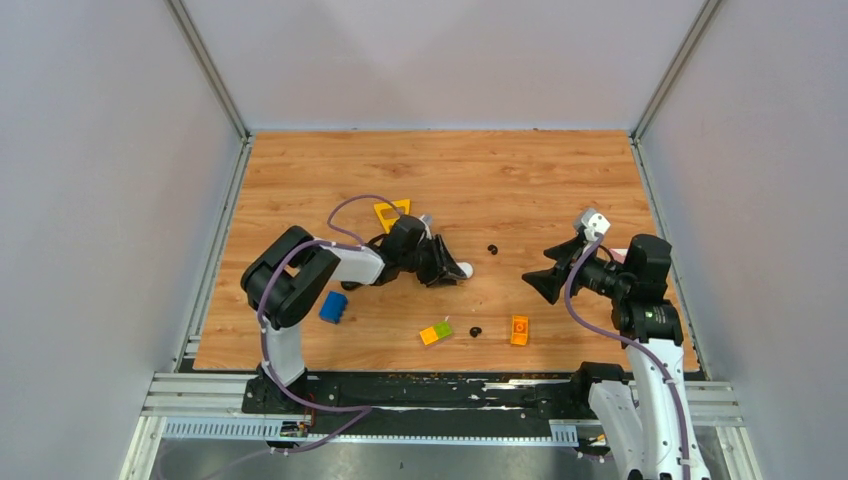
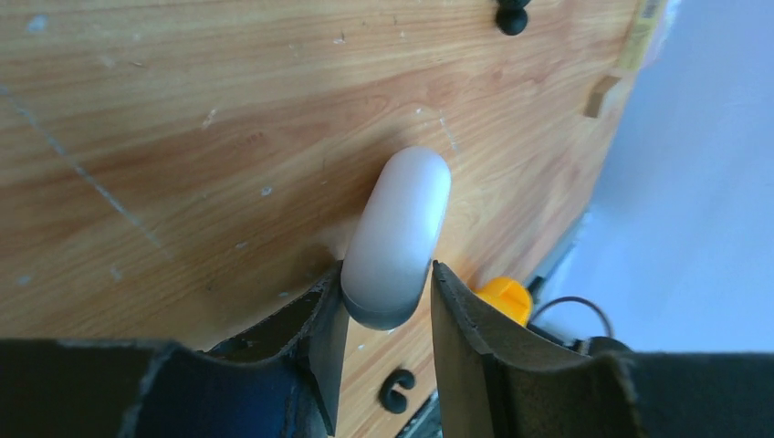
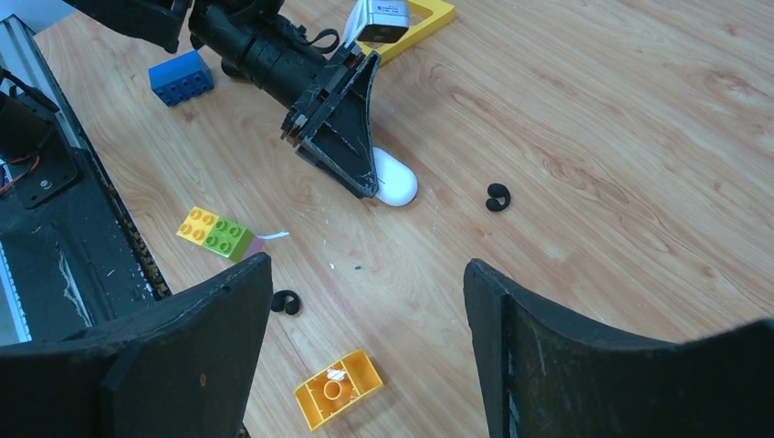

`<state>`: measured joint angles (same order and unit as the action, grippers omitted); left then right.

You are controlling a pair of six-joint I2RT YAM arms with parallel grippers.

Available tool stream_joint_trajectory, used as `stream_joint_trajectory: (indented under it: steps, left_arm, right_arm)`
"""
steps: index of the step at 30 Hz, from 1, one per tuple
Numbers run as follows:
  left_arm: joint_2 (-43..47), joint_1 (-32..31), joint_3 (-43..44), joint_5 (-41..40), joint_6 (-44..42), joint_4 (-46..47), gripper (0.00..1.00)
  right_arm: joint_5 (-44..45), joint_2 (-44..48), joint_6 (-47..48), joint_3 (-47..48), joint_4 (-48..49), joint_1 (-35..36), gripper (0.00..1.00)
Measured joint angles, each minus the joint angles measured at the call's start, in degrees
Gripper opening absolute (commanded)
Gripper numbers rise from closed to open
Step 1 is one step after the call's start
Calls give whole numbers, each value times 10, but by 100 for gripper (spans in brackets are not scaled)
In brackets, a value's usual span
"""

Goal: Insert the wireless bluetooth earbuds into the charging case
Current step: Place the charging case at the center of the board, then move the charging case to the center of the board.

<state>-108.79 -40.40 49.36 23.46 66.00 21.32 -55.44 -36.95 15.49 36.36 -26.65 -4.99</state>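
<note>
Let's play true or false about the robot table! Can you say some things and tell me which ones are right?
1. The left gripper has the white charging case between its fingers. True.
2. The right gripper holds a black earbud. False: it is open and empty.
3. Both black earbuds are inside the case. False: one black earbud and another lie out on the table.
4. A blue brick lies beside the left arm. True.

Charging case [image 2: 402, 228] hemmed by left pincer [image 3: 368, 187]; far end free.
</note>
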Motion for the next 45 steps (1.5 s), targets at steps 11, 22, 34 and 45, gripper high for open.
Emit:
stream_joint_trajectory:
  steps: [11, 22, 34, 45]
  left_arm:
    - [116, 8, 65, -83, -158, -354, 48]
    - [282, 9, 129, -314, -405, -579, 56]
    - [298, 14, 95, -481, -621, -623, 65]
    - [170, 88, 109, -568, -605, -621, 66]
  right_arm:
    - [-8, 9, 0, -5, 1, -5, 77]
    - [-15, 10, 0, -8, 1, -5, 77]
    - [-17, 10, 0, -9, 0, -12, 77]
    - [-22, 14, 0, -9, 0, -16, 77]
